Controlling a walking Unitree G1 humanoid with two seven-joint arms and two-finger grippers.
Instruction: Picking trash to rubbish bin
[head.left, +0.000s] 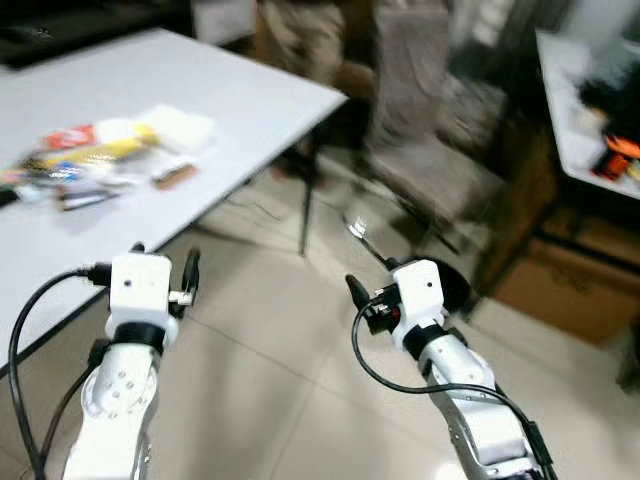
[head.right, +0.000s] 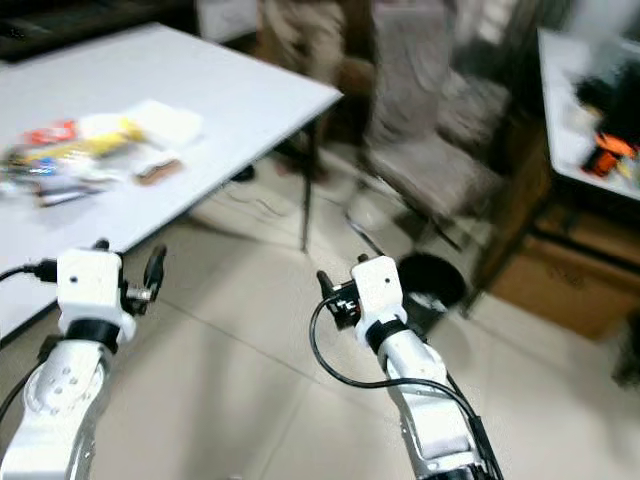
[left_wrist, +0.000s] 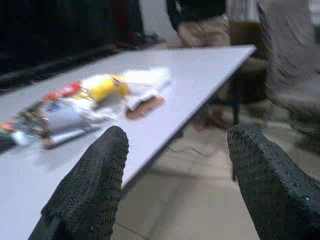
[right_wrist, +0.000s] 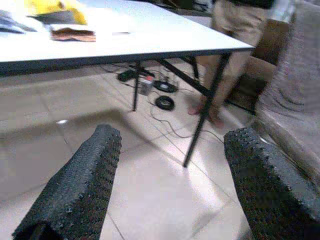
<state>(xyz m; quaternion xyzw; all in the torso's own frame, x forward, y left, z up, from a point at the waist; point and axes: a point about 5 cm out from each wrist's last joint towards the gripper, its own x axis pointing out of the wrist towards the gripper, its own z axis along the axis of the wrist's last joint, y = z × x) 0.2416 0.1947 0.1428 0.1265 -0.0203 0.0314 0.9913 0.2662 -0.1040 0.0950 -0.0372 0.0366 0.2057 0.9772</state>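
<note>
Nearest the camera, both arms reach forward over bare tiled floor (head.left: 260, 350). The left gripper (left_wrist: 175, 185) hangs just off the near edge of the table (head.left: 250, 100), its two black fingers (left_wrist: 87, 185) spread wide apart with nothing between them. The right gripper (right_wrist: 170, 185) is out over the floor to the right, its fingers (right_wrist: 75, 190) also well apart and empty.

The white table stretches away on the left, its right corner standing on thin black legs (right_wrist: 202, 120). The trash (head.left: 95, 160) lies in a loose heap toward the table's left side, back from the near edge: a yellow wrapper (left_wrist: 105, 87), a red one (head.left: 68, 135), white paper (head.left: 180, 125) and a small brown piece (head.left: 173, 177) nearest the edge. Any print on the wrappers is too blurred to read.

Beyond the right gripper a round black bin (head.right: 430, 280) sits on the floor, beside a grey upholstered chair (head.left: 430, 150). Open floor runs between the table's edge and the chair. Under the table lie cables and small dark items (right_wrist: 162, 100).

Farther back a person's legs in tan trousers (right_wrist: 235, 30) stand past the table's far corner. At far right a cardboard box (head.left: 565, 285) sits below a second table (head.left: 580, 120) holding an orange and black object (head.left: 615, 155).
</note>
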